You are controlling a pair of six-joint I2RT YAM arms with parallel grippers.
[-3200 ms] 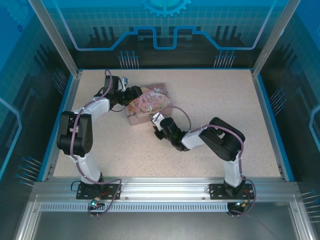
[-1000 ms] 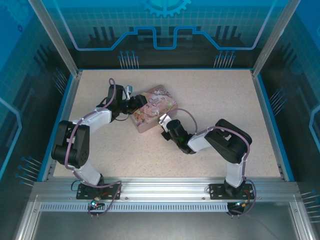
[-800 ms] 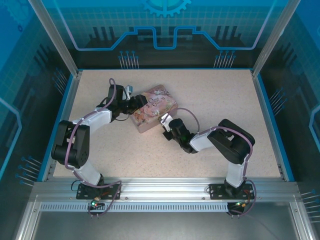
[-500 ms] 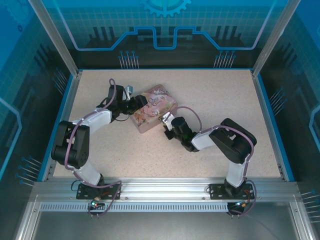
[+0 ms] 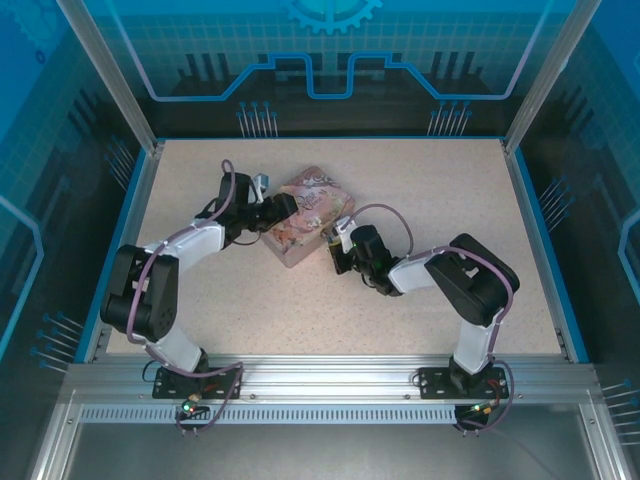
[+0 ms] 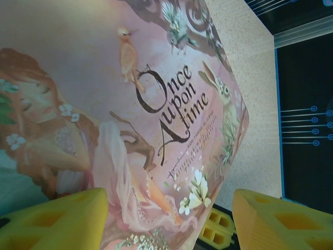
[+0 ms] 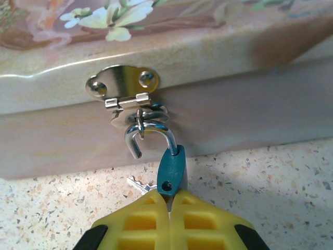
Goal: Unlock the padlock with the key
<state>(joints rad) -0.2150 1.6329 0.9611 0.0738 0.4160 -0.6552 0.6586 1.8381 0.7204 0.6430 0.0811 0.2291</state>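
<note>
After swinging in to the tin [image 5: 308, 212], now pinches right gripper [image 7: 169, 197] shut on padlock [image 7: 170, 169] under the tin's hasp [image 7: 124, 83]. Shows shackle [image 7: 156, 130] with one end sprung free, key [image 7: 136, 183] tucked just below the hasp: probably unlocked, only unhooking left. Holds left gripper [image 6: 169, 213] part open above the tin's lid.

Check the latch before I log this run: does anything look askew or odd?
The padlock hangs tilted from the hasp: its shackle is sprung open, one end free, the body pinched in the shut right gripper.
</note>
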